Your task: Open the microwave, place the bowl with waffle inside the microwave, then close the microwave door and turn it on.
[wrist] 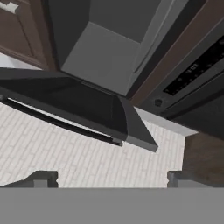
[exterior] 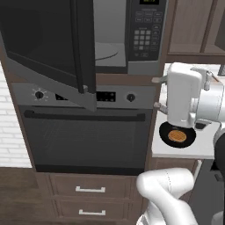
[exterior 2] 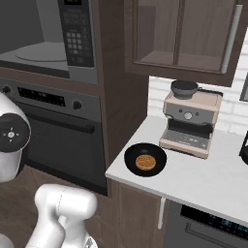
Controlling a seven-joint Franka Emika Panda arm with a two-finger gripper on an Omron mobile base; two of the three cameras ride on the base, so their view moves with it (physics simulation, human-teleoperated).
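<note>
Your microwave (exterior: 118,39) sits high on the left, above the oven (exterior: 85,132), and its door (exterior: 48,44) stands swung wide open to the left, its lower corner hanging in front of the oven's control strip. You can see the pale turntable (exterior 2: 36,52) inside the cavity and the keypad (exterior: 145,37) on the right of the front.

The bowl with the waffle (exterior 2: 145,160) rests on the desk (exterior 2: 203,181) to the right of the oven, near the desk's left front corner. In the left base view the arm's white body partly covers its far rim. The coffee machine (exterior 2: 190,118) stands just behind it, farther right, and the two do not touch.

Your tool (wrist: 111,177) is wide open and holds nothing. In the hand view its two fingertips (wrist: 43,178) rise apart at the bottom, pointing toward the open door and the cavity beyond it. The tool is well apart from the bowl.
</note>
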